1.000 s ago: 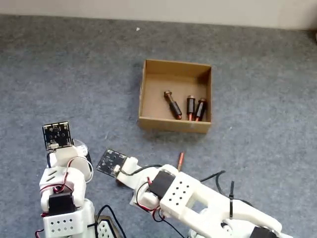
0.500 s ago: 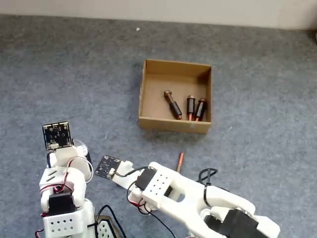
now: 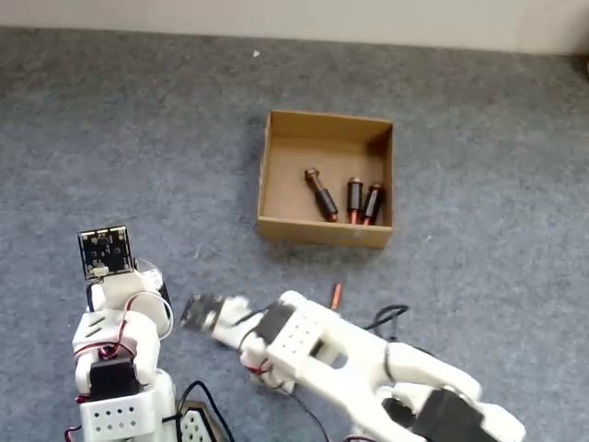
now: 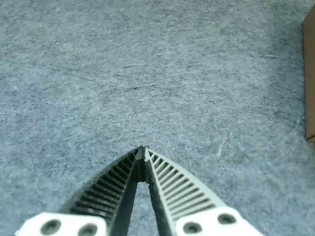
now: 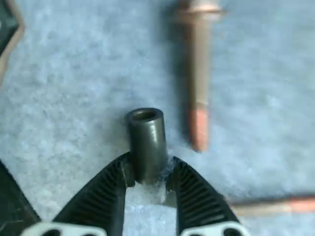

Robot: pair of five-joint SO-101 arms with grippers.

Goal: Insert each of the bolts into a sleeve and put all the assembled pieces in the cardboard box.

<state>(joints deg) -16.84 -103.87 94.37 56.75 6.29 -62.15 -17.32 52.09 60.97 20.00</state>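
— Gripping what, the right gripper (image 5: pixel 148 169)?
— A sleeve (image 5: pixel 146 137), clamped; a bolt (image 5: pixel 198 73) lies just beside, toward the table's (image 3: pixel 138 138) far edge. Left gripper (image 4: pixel 143 151) closed. Three pieces (image 3: pixel 354 200) in the box (image 3: pixel 322 230).

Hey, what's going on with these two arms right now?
The right gripper is clamped on a dark sleeve, with a loose bolt lying beside it on the grey surface. Three assembled pieces lie in the cardboard box. The left gripper is shut and empty over the grey surface.
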